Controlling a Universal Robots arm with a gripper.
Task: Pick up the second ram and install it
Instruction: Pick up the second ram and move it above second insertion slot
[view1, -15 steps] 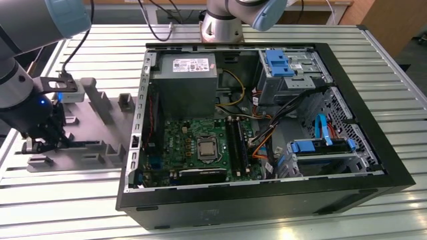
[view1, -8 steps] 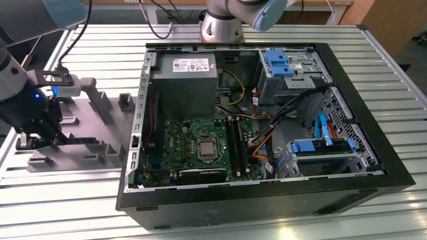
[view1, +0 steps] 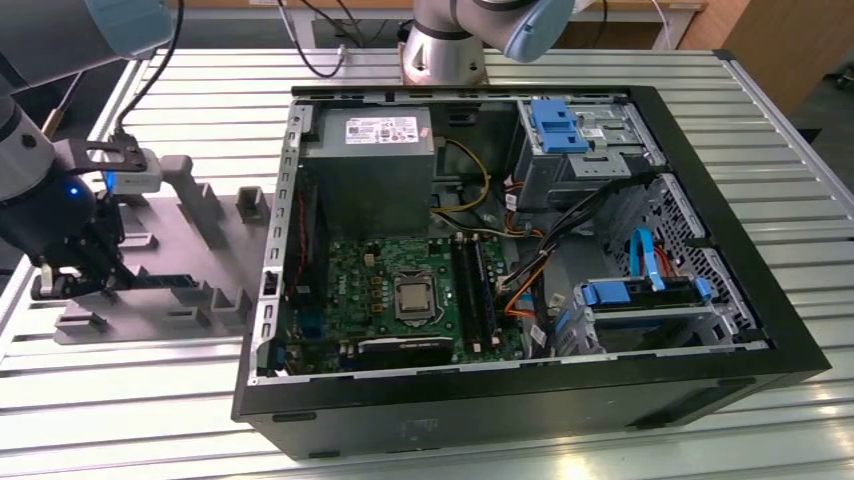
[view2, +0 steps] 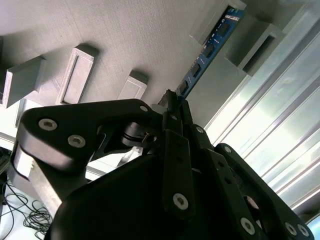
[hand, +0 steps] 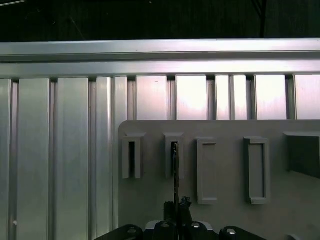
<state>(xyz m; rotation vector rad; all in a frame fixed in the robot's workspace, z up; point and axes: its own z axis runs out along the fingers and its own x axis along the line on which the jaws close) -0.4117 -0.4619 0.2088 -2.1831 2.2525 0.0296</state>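
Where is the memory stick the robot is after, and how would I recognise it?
Look beside the open computer case, on the exterior view's left, at the grey holder plate. The second ram stands on edge there, one end in a slotted post, the gripper closed on the other. It is a thin blue board with dark chips; its neighbours are plain grey blocks.

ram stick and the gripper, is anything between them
Nothing. In the second wrist view the gripper has its jaws shut straight on the ram stick, whose far end sits at a slot of the gray holder tray.
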